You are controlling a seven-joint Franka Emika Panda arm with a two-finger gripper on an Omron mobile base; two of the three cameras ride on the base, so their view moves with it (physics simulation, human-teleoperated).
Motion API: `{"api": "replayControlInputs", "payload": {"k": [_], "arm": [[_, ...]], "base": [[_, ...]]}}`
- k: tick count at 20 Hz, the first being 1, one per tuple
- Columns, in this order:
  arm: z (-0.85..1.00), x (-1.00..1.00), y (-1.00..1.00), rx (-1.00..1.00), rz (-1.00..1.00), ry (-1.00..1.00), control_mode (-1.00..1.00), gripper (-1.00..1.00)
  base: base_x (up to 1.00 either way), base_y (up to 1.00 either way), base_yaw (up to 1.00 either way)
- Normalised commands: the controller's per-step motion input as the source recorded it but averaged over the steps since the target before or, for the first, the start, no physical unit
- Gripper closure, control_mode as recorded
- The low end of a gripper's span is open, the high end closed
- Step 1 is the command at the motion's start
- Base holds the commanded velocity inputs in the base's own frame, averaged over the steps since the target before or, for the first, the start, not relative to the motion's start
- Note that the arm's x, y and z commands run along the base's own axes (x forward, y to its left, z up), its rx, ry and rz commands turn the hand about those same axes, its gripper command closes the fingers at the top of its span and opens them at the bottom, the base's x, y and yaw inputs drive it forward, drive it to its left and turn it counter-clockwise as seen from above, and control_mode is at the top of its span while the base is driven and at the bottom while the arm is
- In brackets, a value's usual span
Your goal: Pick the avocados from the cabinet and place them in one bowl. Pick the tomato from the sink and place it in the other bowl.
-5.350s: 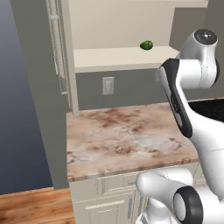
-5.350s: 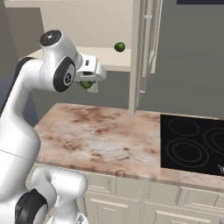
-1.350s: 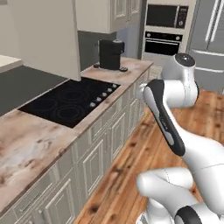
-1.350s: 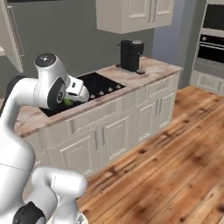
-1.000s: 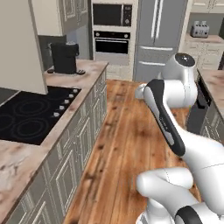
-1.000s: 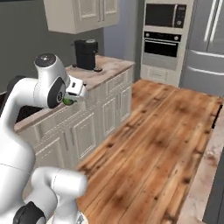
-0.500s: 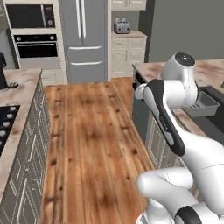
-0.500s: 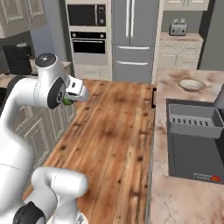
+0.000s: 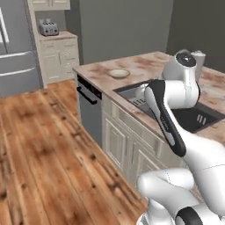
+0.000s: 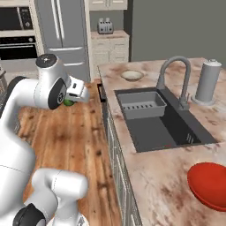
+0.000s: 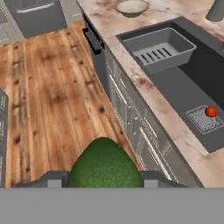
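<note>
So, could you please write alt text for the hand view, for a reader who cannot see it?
A dark green avocado sits between the gripper fingertips, above a wooden floor. To the right, a marble counter holds a dark sink with a grey rack, a red tomato by its drain, and a cream bowl.

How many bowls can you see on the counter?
2. The pale cream bowl sits at the far end of the counter, beyond the sink. The red bowl sits at the near end, partly cut off by the picture's edge. More could be out of frame.
</note>
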Motion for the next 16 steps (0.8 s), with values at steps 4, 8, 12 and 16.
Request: {"api": "replayControlInputs", "payload": {"k": [4, 8, 12, 16], "arm": [[0.0, 0.0, 0.0, 0.0, 0.0, 0.0, 1.0, 1.0], [0.0, 0.0, 0.0, 0.0, 0.0, 0.0, 1.0, 1.0], [0.0, 0.0, 0.0, 0.0, 0.0, 0.0, 1.0, 1.0], [0.0, 0.0, 0.0, 0.0, 0.0, 0.0, 1.0, 1.0]], "base": [[0.01, -0.09, -0.6], [0.0, -0.14, -0.62], [0.0, -0.14, -0.61], [0.06, -0.13, -0.63]]}}
